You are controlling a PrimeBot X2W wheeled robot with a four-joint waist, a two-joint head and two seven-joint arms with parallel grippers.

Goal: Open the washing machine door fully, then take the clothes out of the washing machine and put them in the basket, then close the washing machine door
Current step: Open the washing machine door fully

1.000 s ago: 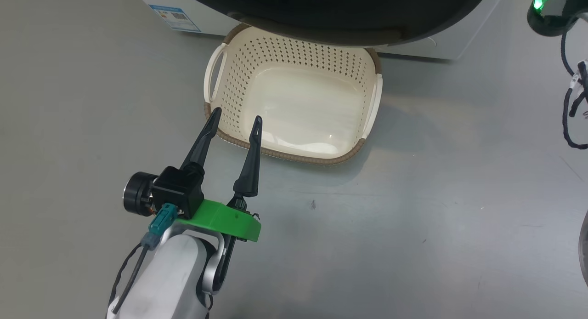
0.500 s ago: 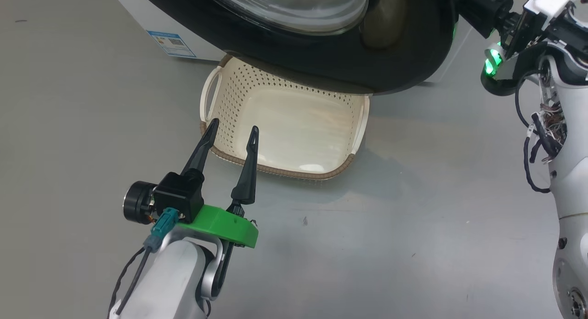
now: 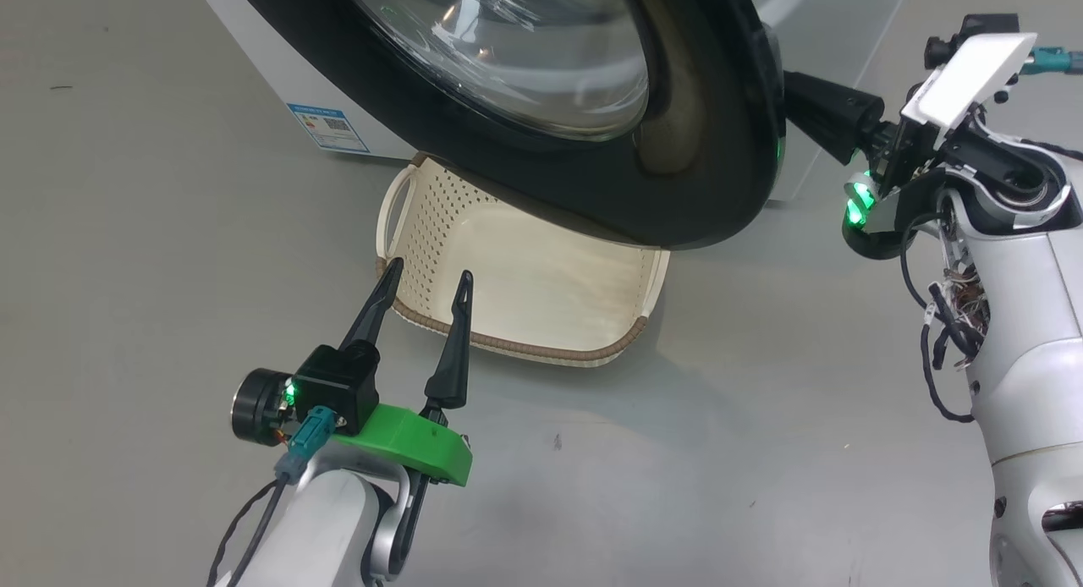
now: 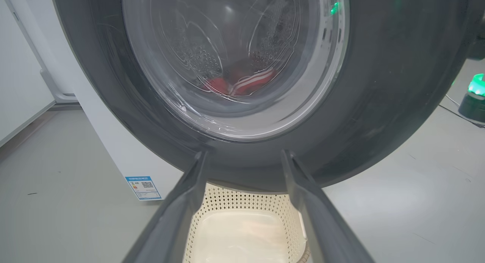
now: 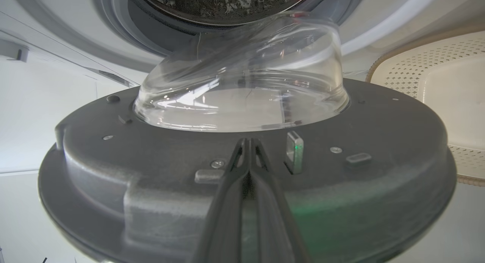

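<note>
The washing machine door (image 3: pixel 702 147), with its black rim and glass bowl, stands partly swung out from the white washing machine (image 3: pixel 254 54) and hangs over the cream basket (image 3: pixel 525 350) on the floor. My right gripper (image 5: pixel 248 141) is shut, its tips against the door's grey inner face (image 5: pixel 151 172) just below the glass bowl (image 5: pixel 242 77). In the head view its dark fingers (image 3: pixel 821 113) reach behind the door's right edge. My left gripper (image 3: pixel 429 271) is open and holds nothing, over the basket's near left corner. Red clothes (image 4: pixel 242 83) show through the glass, inside the drum.
A blue label (image 3: pixel 328 128) sits low on the washer's front. The grey rubber ring (image 5: pixel 113 24) and steel drum (image 5: pixel 227 1) lie behind the door. Bare grey floor (image 3: pixel 719 418) spreads in front and to both sides. My right arm's pale body (image 3: pixel 1032 359) stands at the right.
The head camera has tilted up, bringing more of the door and my right arm into view. The door has swung further out over the basket. The left gripper stays open in place.
</note>
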